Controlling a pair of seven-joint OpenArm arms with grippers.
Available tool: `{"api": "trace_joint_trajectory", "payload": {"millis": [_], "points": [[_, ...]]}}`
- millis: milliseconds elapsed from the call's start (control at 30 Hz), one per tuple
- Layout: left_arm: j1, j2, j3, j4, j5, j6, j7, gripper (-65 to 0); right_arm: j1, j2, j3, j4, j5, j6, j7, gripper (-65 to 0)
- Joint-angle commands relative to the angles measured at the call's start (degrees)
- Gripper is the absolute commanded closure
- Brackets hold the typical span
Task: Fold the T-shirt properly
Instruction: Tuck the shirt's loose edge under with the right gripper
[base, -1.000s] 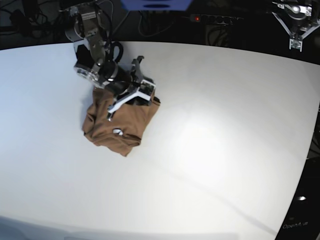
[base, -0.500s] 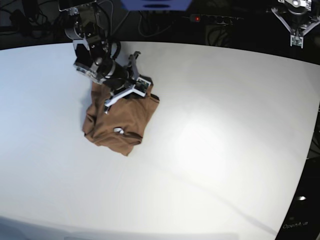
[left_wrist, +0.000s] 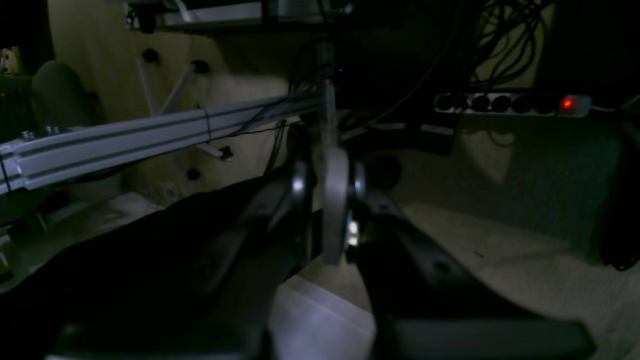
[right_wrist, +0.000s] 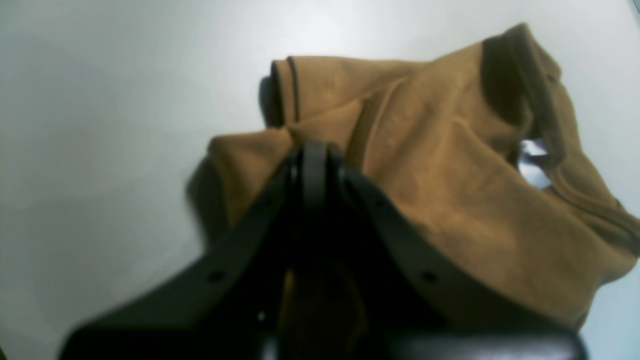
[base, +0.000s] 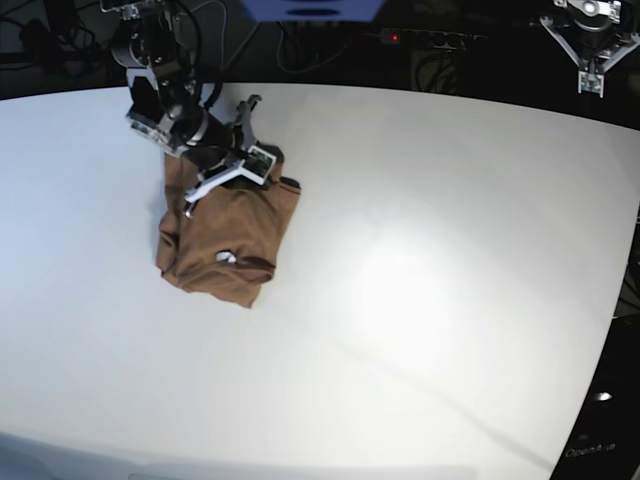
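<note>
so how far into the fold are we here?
Early. Done: nothing that reads as a fold; the T-shirt lies bunched in a crumpled heap on the table, white neck label exposed. In hand: the right gripper is shut on cloth at the heap's far edge. The left gripper is parked off the table's far corner, shut and empty. Left: spreading it flat, then every fold.

The right gripper (right_wrist: 314, 150) has its fingers pressed together; the left gripper (left_wrist: 330, 150) likewise, raised.
</note>
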Motion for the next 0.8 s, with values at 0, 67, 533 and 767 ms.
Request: {"api": "trace_joint_trajectory", "payload": {"millis": [0, 67, 533, 767], "points": [[0.4, -0.4, -0.3, 0.9, 0.2, 0.5, -0.4, -4.1, -0.2, 0.4, 0.7, 0.5, -1.3, 0.1, -1.7, -0.1], [0.1, -0.4, -0.3, 0.9, 0.1, 0.5, -0.4, -4.1, -0.2, 0.4, 1.3, 1.0, -1.3, 0.1, -1.7, -0.1], [0.1, -0.4, -0.5, 0.9, 0.1, 0.5, -0.5, -4.1, -4.7, 0.0, 1.3, 14.0, -1.2, 0.1, -1.7, -0.1], [0.0, -0.4, -0.5, 0.9, 0.1, 0.5, -0.5, -4.1, -4.8, 0.0, 1.4, 15.7, -1.2, 0.1, -1.7, -0.1]]}}
